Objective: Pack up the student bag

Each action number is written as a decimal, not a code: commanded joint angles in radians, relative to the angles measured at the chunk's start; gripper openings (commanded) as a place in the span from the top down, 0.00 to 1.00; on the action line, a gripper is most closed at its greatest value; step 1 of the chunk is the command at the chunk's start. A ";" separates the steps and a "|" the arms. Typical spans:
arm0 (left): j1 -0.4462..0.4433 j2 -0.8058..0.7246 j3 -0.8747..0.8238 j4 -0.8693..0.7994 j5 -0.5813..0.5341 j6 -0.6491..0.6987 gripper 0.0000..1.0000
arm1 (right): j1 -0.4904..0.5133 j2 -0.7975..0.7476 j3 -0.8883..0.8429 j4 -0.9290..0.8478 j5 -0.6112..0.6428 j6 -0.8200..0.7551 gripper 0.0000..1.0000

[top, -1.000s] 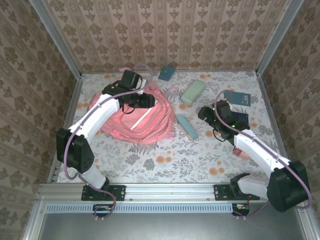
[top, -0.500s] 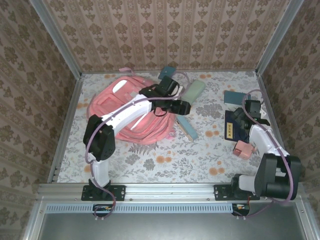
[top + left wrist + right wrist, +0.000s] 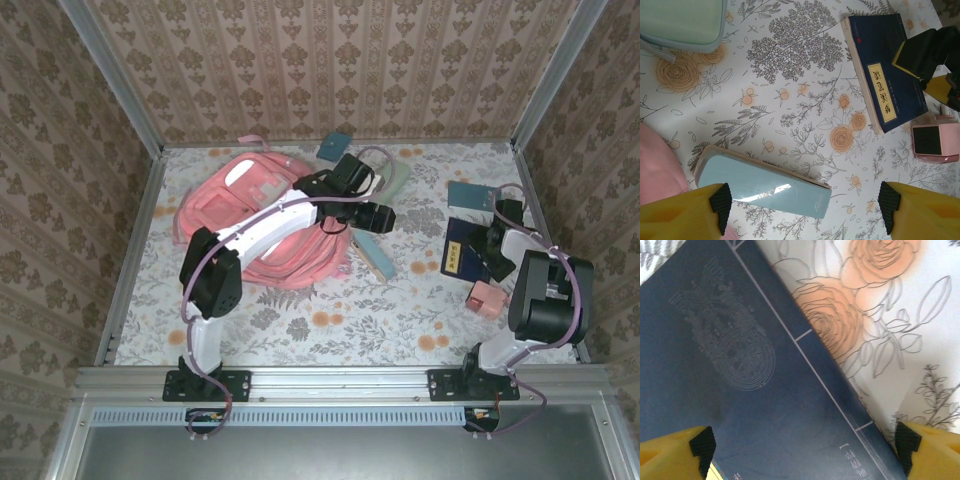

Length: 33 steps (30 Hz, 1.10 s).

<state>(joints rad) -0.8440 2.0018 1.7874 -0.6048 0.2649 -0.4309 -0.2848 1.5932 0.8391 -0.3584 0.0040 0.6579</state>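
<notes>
Pink student bag (image 3: 210, 210) is slumped at the back-left of the worktop. The left gripper (image 3: 805, 205) hangs spread wide over a light blue pencil case (image 3: 765, 182) just beside the bag, nothing in it. The right gripper (image 3: 804, 445) is wide open too, low over a navy book (image 3: 740, 365).

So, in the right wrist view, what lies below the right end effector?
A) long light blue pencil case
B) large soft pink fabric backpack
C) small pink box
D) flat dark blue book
D: the flat dark blue book lies directly beneath the open right end effector, between its yellow fingers.
</notes>
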 commanded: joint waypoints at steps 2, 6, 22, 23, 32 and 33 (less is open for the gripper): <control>0.000 0.036 0.043 -0.028 0.008 -0.009 0.20 | 0.110 0.024 0.016 -0.001 -0.201 0.059 0.06; 0.000 0.063 0.067 -0.034 0.016 -0.003 0.20 | 0.191 0.018 0.037 -0.019 -0.192 0.074 0.06; 0.004 0.357 0.369 -0.003 0.116 0.059 0.34 | 0.214 0.016 0.111 -0.062 0.004 0.014 0.06; 0.005 0.378 0.388 0.009 0.125 0.056 0.35 | 0.207 0.021 0.114 -0.054 0.005 0.010 0.06; 0.005 0.542 0.524 0.066 0.178 0.000 0.37 | 0.171 0.141 0.189 -0.004 -0.005 -0.040 0.09; 0.005 0.545 0.524 0.067 0.177 -0.001 0.37 | 0.171 0.158 0.202 0.001 -0.014 -0.055 0.10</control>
<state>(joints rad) -0.8429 2.5263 2.2692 -0.5488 0.4053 -0.4118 -0.1120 1.7077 0.9890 -0.3687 -0.0280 0.6514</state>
